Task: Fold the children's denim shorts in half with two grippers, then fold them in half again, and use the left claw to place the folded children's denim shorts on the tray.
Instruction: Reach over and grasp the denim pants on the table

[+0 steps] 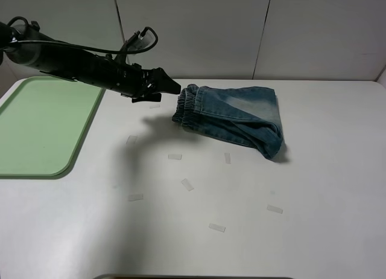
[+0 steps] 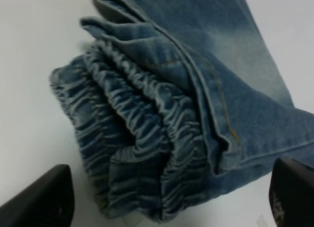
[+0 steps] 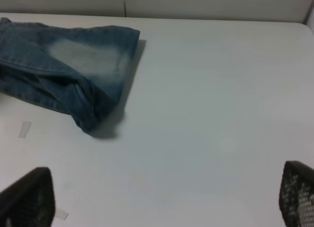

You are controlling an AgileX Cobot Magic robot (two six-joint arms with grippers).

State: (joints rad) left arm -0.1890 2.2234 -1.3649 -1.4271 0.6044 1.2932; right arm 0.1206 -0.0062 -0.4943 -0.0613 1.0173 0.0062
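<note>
The children's denim shorts (image 1: 235,113) lie folded into a small bundle at the table's back middle, with the gathered elastic waistband facing left. My left gripper (image 1: 170,86) hovers just left of the waistband, open and empty. In the left wrist view the stacked waistband layers of the shorts (image 2: 147,133) fill the frame between the two spread fingertips of the left gripper (image 2: 167,207). My right gripper (image 3: 162,200) is open and empty above bare table, and the shorts (image 3: 64,74) lie off beyond it. The right arm is out of the exterior view. The pale-green tray (image 1: 42,128) lies at the far left.
Several small strips of clear tape lie on the white table in front of the shorts, such as one strip (image 1: 175,156) and another (image 1: 217,227). A grey panelled wall stands behind the table. A tape strip (image 3: 23,129) shows near the shorts in the right wrist view.
</note>
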